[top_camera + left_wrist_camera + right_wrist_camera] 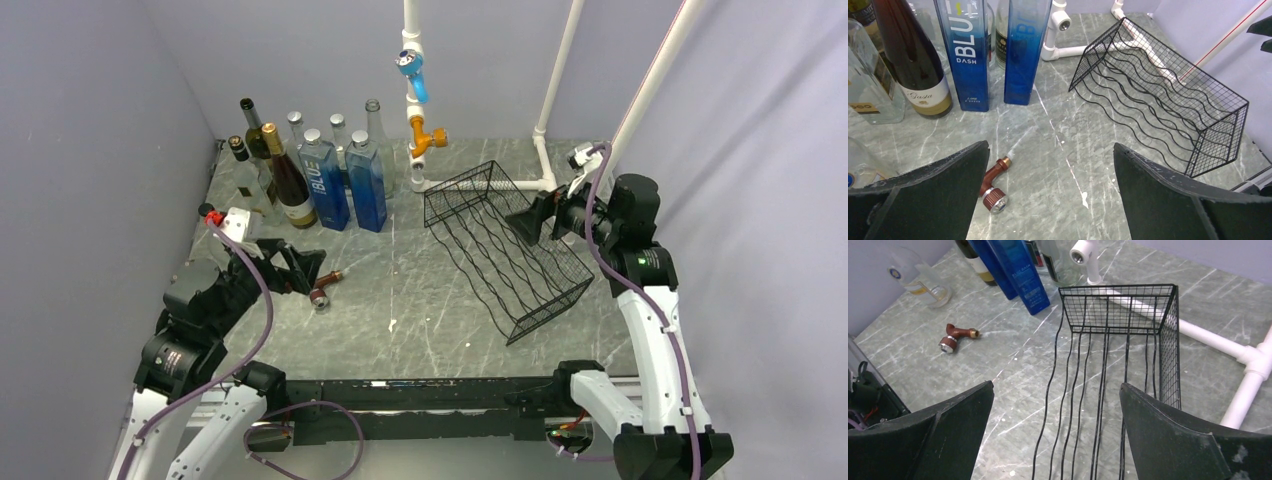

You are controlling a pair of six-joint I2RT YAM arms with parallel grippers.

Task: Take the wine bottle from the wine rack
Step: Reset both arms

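Directly before right jaws, wine rack (1113, 307).

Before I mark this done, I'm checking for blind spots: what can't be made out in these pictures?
Wine rack: right wrist view, near end cut off by the bottom edge.
Blue bottles: left wrist view, tops cut off by the top edge.
Clear bottles at the back: top view, lower parts hidden behind the blue bottles.
Brown fitting: top view, too small to identify.

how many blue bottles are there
2. Both stand side by side at the back left: the left blue bottle, and the right blue bottle nearer the wine rack. None looks hidden.
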